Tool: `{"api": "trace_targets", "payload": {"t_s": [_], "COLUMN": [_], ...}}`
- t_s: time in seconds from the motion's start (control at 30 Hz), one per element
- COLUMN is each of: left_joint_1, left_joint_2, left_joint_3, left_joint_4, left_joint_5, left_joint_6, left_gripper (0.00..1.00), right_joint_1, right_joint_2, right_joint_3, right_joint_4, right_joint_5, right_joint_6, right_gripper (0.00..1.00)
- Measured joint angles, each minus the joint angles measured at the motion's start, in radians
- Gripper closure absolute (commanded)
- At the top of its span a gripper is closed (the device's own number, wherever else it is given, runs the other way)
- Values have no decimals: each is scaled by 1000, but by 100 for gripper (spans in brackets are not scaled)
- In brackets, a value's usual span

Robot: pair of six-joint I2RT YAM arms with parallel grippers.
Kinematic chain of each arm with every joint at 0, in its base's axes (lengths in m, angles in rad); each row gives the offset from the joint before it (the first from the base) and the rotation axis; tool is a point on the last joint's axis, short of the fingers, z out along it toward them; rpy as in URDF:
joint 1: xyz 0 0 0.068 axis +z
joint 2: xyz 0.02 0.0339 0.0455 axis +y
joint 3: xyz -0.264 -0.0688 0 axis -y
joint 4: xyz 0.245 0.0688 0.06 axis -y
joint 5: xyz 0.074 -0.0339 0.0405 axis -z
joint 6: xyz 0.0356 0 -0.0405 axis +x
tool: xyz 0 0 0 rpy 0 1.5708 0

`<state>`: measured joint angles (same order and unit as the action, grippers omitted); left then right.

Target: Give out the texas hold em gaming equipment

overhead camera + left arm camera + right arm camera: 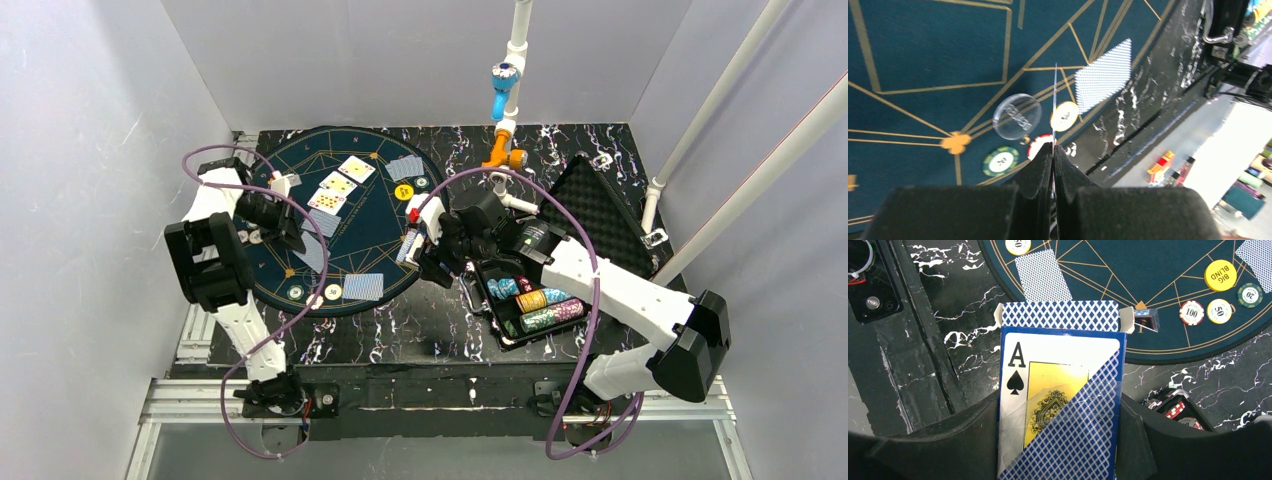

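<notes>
My left gripper (1053,148) (293,236) is shut on a playing card (1055,100) seen edge-on, held above the blue round mat (345,235). Below it lie a clear disc (1017,116), a yellow chip (1064,116), a red-and-white chip (1038,144), a green chip (999,161) and a face-down card (1103,75). My right gripper (1060,405) (420,250) grips the blue card box (1060,390) by its sides, ace of spades showing, at the mat's right edge. Three face-up cards (338,184) lie at the mat's far side.
The open black case (497,322) holds rows of chips (540,300) on the right, its foam lid (600,205) leaning back. A Big Blind disc (1220,275) and 100 (1192,313), 50 (1219,310) and 20 (1250,294) chips sit on the mat. More face-down cards (363,287) (405,167) lie there.
</notes>
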<state>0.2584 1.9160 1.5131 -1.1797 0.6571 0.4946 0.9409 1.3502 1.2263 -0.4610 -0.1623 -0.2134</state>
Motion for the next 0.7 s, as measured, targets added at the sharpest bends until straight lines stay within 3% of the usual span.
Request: {"api": "trace_targets", "payload": {"t_s": [0.17, 0.53, 0.63, 0.7], "left_joint_1": [19, 36, 37, 38], "left_joint_2": [67, 138, 143, 157], "left_joint_3": [72, 76, 82, 98], "left_joint_4": [33, 147, 183, 198], "left_joint_5": [-29, -109, -139, -157], "left_joint_6": [7, -32, -48, -52], "left_gripper": [100, 99, 94, 83], "right_joint_1": [0, 0, 0, 0], "right_joint_2": [0, 0, 0, 0], "right_joint_3": [0, 0, 0, 0], "right_joint_4": [0, -1, -1, -1], "right_joint_5": [0, 3, 3, 3], "right_joint_6": [0, -7, -8, -9], "right_gripper": [99, 99, 99, 99]}}
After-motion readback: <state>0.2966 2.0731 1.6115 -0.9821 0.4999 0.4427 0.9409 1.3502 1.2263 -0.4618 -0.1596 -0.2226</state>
